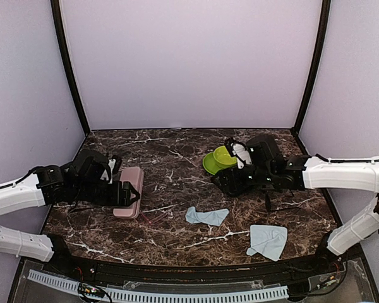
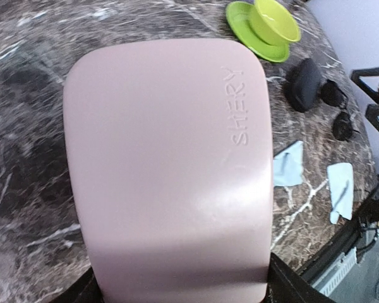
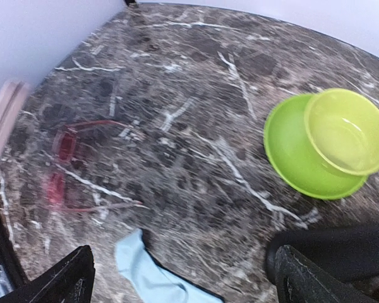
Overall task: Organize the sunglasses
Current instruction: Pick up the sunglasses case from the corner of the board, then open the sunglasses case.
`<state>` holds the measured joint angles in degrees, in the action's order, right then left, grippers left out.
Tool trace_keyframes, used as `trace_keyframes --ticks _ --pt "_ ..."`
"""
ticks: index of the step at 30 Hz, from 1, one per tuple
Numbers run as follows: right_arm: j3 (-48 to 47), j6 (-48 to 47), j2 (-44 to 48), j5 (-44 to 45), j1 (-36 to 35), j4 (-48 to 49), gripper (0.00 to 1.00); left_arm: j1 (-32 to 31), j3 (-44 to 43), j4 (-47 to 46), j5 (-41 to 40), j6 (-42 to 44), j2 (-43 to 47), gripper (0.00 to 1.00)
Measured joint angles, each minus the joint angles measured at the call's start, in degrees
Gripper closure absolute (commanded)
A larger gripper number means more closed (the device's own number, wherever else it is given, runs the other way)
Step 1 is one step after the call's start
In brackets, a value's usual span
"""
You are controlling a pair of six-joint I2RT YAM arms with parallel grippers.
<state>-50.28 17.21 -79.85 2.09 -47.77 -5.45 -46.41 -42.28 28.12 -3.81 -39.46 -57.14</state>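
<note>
The red-pink sunglasses (image 1: 153,216) lie on the marble just right of the pink case (image 1: 131,183); the right wrist view shows them blurred at the left (image 3: 66,148). The black wire sunglasses (image 2: 338,113) lie beside the black oval case (image 2: 303,83), and from above they are a thin dark shape (image 1: 268,202) under the right arm. My left gripper (image 1: 125,194) is shut on the middle of the pink case (image 2: 170,164), one finger on each long side. My right gripper (image 3: 183,284) hangs open over bare marble, the black case (image 3: 341,246) just beside its right finger.
A green bowl (image 1: 225,156) sits on a green plate (image 1: 210,165) at the back centre. Two light blue cloths lie in front, one in the middle (image 1: 206,216) and one at the right (image 1: 267,241). Purple walls close in the table.
</note>
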Motion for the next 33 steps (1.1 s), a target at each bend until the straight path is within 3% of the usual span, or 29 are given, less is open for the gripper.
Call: trace_keyframes --ticks 8,15,33 --pt "-1.6 1.4 -3.8 -18.7 -0.6 15.1 0.00 -0.3 0.2 -20.3 16.5 7.3 -9.6 1.00" --pt "-1.5 3.8 -6.3 -30.9 -0.6 22.7 0.00 -0.4 0.6 -33.9 25.7 8.3 -13.5 1.00" --pt "0.2 6.3 -12.1 -36.9 -0.6 39.3 0.02 -1.8 3.9 -49.5 32.5 4.9 -16.1 1.00"
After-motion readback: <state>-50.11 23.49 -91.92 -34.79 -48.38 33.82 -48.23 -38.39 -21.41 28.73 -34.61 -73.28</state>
